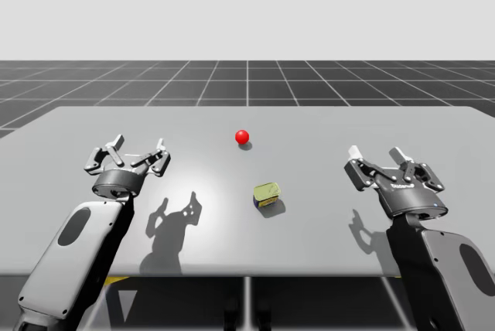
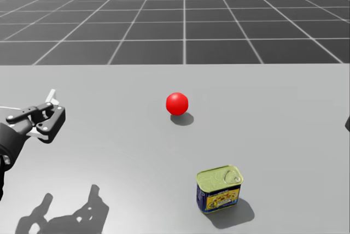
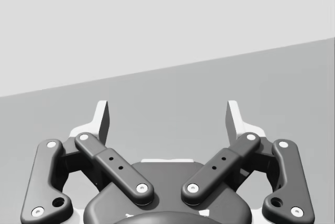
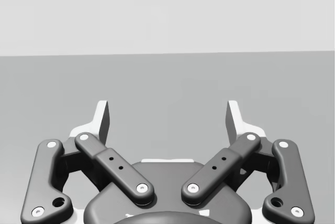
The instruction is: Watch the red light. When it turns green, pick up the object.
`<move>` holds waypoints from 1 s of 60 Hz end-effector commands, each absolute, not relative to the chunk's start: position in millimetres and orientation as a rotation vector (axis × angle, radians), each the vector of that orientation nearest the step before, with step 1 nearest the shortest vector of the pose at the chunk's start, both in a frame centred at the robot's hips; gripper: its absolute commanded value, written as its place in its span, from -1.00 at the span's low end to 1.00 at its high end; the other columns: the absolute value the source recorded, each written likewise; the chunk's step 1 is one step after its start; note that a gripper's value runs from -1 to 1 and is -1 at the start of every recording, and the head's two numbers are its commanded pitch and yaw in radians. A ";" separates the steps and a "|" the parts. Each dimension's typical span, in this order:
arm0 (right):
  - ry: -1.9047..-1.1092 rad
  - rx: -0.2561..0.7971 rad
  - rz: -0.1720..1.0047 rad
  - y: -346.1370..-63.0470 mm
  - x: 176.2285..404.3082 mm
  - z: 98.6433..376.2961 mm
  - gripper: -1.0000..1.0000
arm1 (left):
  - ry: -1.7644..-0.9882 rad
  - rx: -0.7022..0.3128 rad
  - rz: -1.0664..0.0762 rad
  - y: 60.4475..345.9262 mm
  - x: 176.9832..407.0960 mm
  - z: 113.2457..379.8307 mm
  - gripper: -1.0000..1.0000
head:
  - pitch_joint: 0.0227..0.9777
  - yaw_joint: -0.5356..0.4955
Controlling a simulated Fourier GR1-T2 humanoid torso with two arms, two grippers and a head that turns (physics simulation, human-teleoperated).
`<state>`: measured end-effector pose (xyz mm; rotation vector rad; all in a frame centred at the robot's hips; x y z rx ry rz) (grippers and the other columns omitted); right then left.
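Note:
A red ball-shaped light (image 1: 242, 137) (image 2: 177, 103) sits on the grey table (image 1: 325, 130) past the middle. A small rectangular can (image 1: 267, 193) (image 2: 219, 188), with a green-gold top and blue sides, stands nearer than the light and slightly right of it. My left gripper (image 1: 138, 148) (image 2: 52, 98) (image 3: 167, 116) hovers open over the table's left part, well left of the can. Over the right part my right gripper (image 1: 376, 153) (image 4: 167, 116) is open too, with bare table ahead of its fingers. Neither gripper touches anything.
The table's near edge (image 1: 247, 275) runs beneath both forearms. Beyond the far edge lies a dark gridded floor (image 1: 247, 80). Arm shadows fall on the table beside each wrist.

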<state>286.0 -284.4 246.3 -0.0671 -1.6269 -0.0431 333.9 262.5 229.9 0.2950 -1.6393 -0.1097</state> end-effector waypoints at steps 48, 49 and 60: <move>-1.627 -0.072 -0.023 -283.5 286.0 245.8 -1.00 | -1.642 0.286 -0.106 262.3 333.8 230.7 -1.00 | 0.18 0.10; -1.627 -0.072 -0.023 -283.4 286.0 245.8 -1.00 | -1.642 0.286 -0.106 262.3 333.8 230.7 -1.00 | 0.18 0.10; -1.626 -0.071 -0.021 -283.1 285.8 245.6 -1.00 | -1.642 0.286 -0.106 262.3 333.8 230.7 -1.00 | 0.18 0.10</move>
